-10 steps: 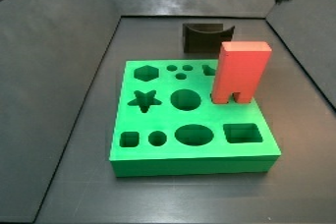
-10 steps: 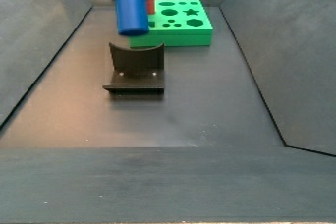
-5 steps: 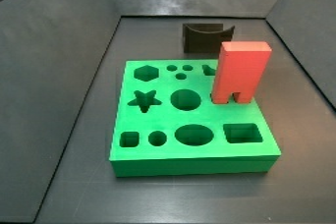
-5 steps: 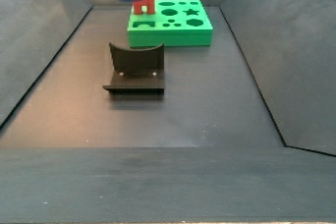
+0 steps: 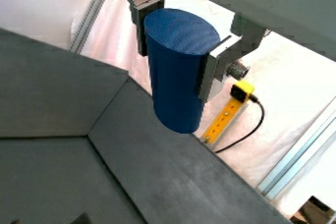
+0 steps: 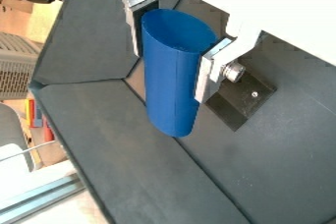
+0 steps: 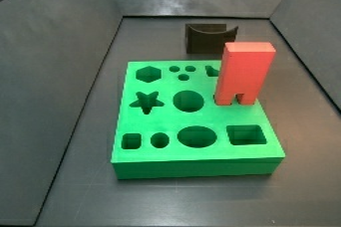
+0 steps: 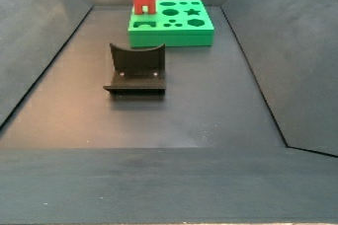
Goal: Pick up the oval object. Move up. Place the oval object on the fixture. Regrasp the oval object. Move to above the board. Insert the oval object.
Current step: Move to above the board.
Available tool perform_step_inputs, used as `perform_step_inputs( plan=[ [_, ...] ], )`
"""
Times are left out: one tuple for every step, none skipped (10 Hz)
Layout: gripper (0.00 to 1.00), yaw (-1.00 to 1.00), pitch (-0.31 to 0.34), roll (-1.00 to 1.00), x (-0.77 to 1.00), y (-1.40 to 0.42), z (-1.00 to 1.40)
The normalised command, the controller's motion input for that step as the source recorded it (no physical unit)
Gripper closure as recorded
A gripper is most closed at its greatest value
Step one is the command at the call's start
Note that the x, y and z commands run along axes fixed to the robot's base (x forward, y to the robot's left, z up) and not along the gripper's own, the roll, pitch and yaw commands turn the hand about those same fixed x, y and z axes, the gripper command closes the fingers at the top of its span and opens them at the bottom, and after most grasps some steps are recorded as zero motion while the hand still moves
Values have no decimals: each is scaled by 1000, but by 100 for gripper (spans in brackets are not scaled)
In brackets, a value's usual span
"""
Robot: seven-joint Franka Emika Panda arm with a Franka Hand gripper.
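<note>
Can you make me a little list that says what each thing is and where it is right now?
gripper: seen only in both wrist views, out of both side views; jaws shut on the oval object
oval object: dark blue, held between the silver fingers
fixture: dark bracket on the floor, nothing on it
board: green, many cut-out holes
red block: standing upright on the board
oval hole: open, nothing in it
</note>
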Motion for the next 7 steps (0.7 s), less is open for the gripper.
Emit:
perform_step_inputs(
  plan=[
    [100, 87, 126, -45, 25, -27, 446],
    [100, 90, 121, -50, 21, -23, 285],
    [100, -151, -50, -1000, -457, -1000, -17],
    [100, -154, -63, -1000, -458, -1000, -21],
    [100, -159, -73, -1000, -484, -1000, -13],
    [100, -165, -76, -1000, -497, -1000, -29],
    [100, -174, -73, -1000, -511, -1000, -22]
  ],
)
